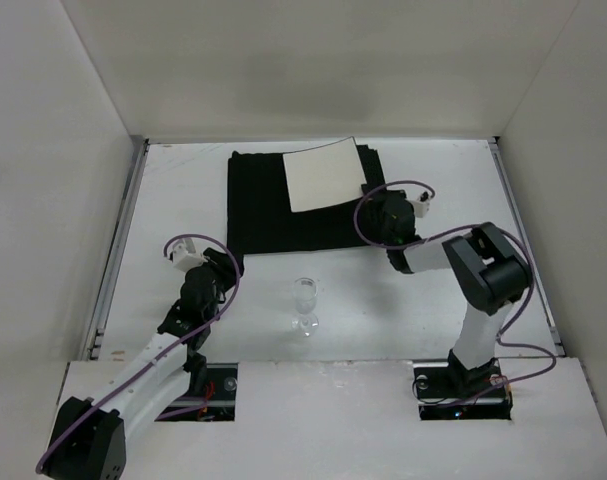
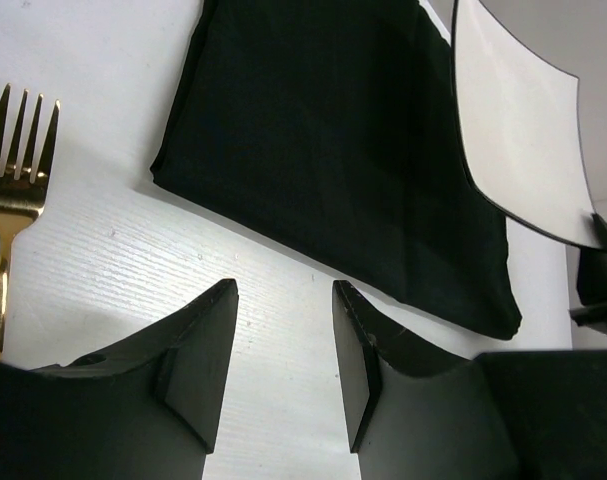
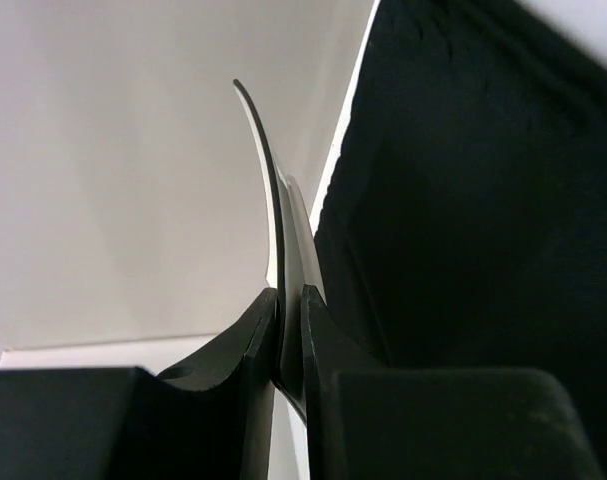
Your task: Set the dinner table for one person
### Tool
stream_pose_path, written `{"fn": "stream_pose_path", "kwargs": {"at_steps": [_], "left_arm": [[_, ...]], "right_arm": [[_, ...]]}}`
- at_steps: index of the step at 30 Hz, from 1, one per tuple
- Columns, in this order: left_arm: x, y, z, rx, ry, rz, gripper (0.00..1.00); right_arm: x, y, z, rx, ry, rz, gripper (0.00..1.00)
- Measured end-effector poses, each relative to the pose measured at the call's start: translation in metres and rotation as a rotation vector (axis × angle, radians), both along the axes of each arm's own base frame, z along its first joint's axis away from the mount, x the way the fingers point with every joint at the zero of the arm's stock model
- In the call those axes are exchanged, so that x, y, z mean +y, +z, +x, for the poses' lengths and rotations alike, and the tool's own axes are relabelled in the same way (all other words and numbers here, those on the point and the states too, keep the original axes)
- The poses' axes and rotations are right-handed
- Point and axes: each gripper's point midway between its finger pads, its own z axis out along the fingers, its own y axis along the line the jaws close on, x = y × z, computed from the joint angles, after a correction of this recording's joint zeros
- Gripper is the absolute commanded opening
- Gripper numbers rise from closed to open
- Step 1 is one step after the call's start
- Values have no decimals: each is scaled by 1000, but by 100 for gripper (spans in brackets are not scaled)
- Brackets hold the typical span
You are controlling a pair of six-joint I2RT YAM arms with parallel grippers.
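- The right end effector is clamped on the thin rim of the white plate. That edge-on pinch is the main risk: the plate is broad, and its weight hangs well out from the fingers. It could pivot or slip out if the arm swings quickly.
- The plate hangs over the far right corner of the black placemat. I cannot tell whether its far edge touches the cloth. If it does, a sideways move could drag and rumple the mat.
- The wine glass stands upright on the bench, between the two arms and just near of the mat. It looks top-heavy, so a forearm sweeping back could tip it.
- The left end effector is spread open and holds nothing. It hovers low over bare bench, with the gold fork lying flat to its left.
- The bench lies directly under the left end effector, with the mat's near edge just ahead of it.
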Motion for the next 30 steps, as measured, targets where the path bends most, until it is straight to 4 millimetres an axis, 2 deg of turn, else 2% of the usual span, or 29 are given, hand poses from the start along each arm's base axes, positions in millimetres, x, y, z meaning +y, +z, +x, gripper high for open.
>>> {"fn": "stream_pose_path", "kwargs": {"at_steps": [5, 9, 17, 20, 22, 24, 30], "left_arm": [[0, -1, 0, 3, 0, 1, 40], [0, -2, 0, 7, 0, 3, 40], [0, -5, -1, 9, 0, 4, 40], [0, -5, 0, 9, -1, 4, 40], [0, -5, -1, 10, -1, 4, 40], [0, -6, -1, 10, 0, 5, 40], [0, -6, -1, 12, 0, 5, 40]], "right_arm": [[33, -26, 15, 8, 9, 53, 0], [49, -45, 19, 34, 22, 69, 0], [56, -57, 17, 37, 2, 97, 2], [59, -71, 15, 49, -14, 119, 4], [62, -80, 13, 57, -20, 142, 9], [66, -85, 11, 59, -22, 162, 18], [68, -76, 3, 35, -26, 211, 43]]}}
